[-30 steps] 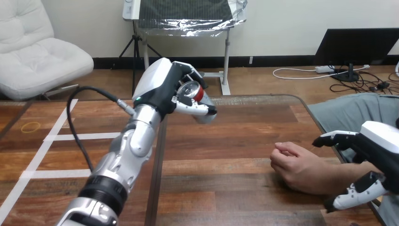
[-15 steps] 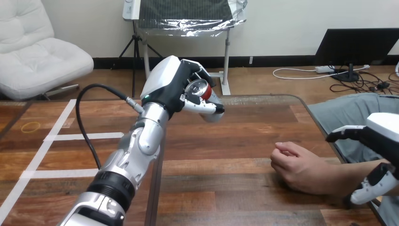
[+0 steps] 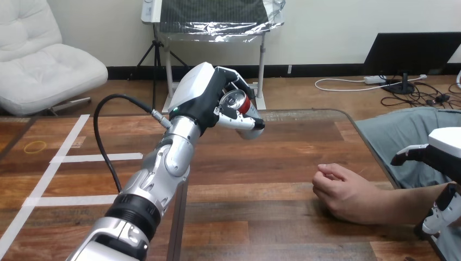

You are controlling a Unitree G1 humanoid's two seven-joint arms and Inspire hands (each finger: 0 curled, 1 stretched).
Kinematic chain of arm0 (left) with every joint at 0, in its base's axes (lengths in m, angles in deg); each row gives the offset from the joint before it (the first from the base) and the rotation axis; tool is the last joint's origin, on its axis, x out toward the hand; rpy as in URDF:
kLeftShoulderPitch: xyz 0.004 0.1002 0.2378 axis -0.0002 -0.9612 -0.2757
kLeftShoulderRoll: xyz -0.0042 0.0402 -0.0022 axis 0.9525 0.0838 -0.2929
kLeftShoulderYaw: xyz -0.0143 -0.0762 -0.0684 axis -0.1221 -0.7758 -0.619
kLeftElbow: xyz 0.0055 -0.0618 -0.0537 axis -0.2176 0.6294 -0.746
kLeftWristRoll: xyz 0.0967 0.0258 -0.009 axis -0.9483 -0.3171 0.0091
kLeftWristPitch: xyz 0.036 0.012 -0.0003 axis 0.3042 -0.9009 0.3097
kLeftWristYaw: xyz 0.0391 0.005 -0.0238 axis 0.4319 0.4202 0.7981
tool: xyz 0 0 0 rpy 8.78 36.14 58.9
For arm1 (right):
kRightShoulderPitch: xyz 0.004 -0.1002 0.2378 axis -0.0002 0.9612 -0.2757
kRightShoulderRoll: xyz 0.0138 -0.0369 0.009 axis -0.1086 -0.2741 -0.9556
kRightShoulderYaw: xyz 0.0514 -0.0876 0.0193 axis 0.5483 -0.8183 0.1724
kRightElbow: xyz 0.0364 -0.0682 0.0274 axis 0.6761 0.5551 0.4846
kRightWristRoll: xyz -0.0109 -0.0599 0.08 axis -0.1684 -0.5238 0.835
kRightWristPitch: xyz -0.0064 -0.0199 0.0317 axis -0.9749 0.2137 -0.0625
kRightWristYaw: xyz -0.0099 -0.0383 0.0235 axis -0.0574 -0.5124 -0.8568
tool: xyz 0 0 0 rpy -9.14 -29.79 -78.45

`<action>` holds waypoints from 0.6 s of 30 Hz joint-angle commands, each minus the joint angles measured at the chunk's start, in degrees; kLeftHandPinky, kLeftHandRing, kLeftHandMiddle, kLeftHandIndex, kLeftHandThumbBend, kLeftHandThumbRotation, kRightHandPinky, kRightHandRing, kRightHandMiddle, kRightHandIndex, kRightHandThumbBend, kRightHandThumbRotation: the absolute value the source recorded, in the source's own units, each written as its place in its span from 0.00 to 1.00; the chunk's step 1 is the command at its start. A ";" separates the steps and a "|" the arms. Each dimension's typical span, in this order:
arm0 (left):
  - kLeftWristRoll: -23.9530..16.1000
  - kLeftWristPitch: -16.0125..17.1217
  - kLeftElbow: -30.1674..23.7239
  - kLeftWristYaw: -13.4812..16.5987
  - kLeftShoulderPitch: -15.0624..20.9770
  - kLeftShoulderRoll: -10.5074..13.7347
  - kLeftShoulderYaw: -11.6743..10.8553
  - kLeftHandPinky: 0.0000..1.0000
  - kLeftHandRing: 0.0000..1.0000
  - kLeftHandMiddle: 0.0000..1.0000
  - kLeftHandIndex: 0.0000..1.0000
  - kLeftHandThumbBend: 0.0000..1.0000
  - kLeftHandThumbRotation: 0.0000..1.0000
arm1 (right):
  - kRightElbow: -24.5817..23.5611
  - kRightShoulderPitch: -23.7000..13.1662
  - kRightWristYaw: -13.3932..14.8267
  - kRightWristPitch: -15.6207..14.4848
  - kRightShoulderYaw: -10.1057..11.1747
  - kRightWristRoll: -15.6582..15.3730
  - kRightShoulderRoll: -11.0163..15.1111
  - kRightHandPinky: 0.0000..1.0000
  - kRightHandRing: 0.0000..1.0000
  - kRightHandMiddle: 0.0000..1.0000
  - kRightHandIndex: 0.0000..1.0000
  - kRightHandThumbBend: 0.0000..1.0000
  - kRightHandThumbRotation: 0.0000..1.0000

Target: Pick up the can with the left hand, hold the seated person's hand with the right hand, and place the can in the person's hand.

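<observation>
1. Right hand (image 3: pixel 441 163), at the view's lower right edge: black and white, with fingers spread apart. One finger lies above the person's forearm and the thumb below it. Neither is curled round the forearm, so no hold is made.

2. Person's hand (image 3: pixel 340 190): it rests on the brown wooden desk (image 3: pixel 261 179), right of centre, with its fingers loosely curled in. It offers no open palm.

3. Left hand (image 3: pixel 209 100), farther out over the desk's far part: its fingers and thumb are clamped round the red and silver drink can (image 3: pixel 239 102). The can is raised clear of the desk, with its top facing the camera, well apart from the person's hand.

Step in hand: the pick-up looks complete and the hold on the person's hand is pending.

Next move, as judged:
- Close the right hand on the person's hand or wrist.
- Carry the can right and down toward the person's hand.
- Release only onto an opened palm.
</observation>
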 commanded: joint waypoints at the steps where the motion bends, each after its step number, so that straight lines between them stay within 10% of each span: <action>1: 0.59 2.48 -0.28 2.08 8.47 -0.17 -0.04 0.36 0.41 0.48 0.47 0.67 0.00 | 3.60 -6.40 0.20 2.60 -3.39 -3.00 3.42 0.85 0.93 0.91 0.86 0.88 0.01; 18: 1.19 3.42 1.15 2.24 8.79 -0.38 -0.21 0.35 0.41 0.48 0.47 0.67 0.00 | 12.47 -12.58 1.64 9.31 -9.04 -9.20 3.38 0.89 0.94 0.91 0.86 0.84 0.09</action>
